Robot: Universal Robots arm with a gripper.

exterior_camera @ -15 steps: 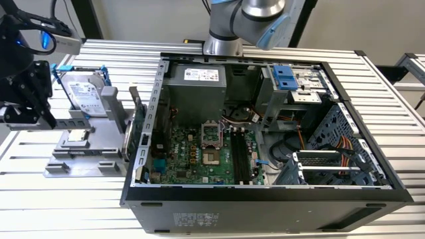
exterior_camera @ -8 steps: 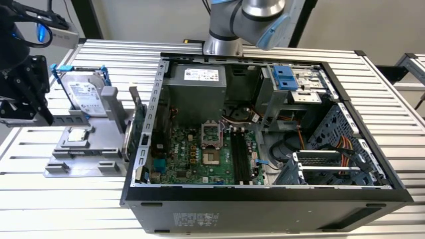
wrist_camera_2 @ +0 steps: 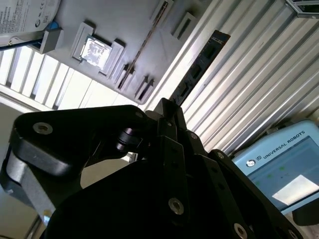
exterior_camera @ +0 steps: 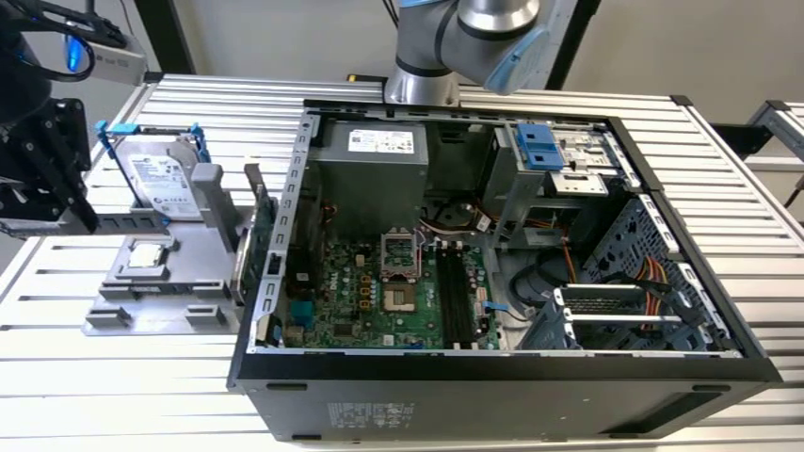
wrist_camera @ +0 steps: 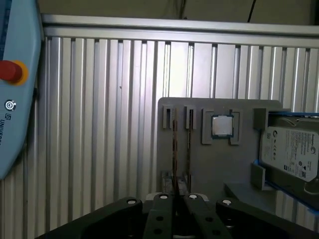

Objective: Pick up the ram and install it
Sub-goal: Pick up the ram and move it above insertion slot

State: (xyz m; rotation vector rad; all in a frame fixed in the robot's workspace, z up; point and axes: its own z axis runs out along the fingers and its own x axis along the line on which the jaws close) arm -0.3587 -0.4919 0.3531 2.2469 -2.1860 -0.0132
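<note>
Black jaws of a robot arm are pinched narrow on one end of the ram (wrist_camera_2: 202, 62), a long, thin dark stick with chips along it. In the second wrist view the ram juts straight out beyond the jaws, over the ribbed metal counter (wrist_camera_2: 259, 74). Past the jaws lies a grey holder tray (wrist_camera: 219, 164) carrying a square processor chip (wrist_camera: 222, 125) and a hard drive (wrist_camera: 291, 149). The open computer case (exterior_camera: 503, 395) sits well apart from the jaws.

ram (wrist_camera_2: 197, 67) dark | motherboard (exterior_camera: 364, 301) green | hard drive (exterior_camera: 161, 184) silver (blue handle)
</note>
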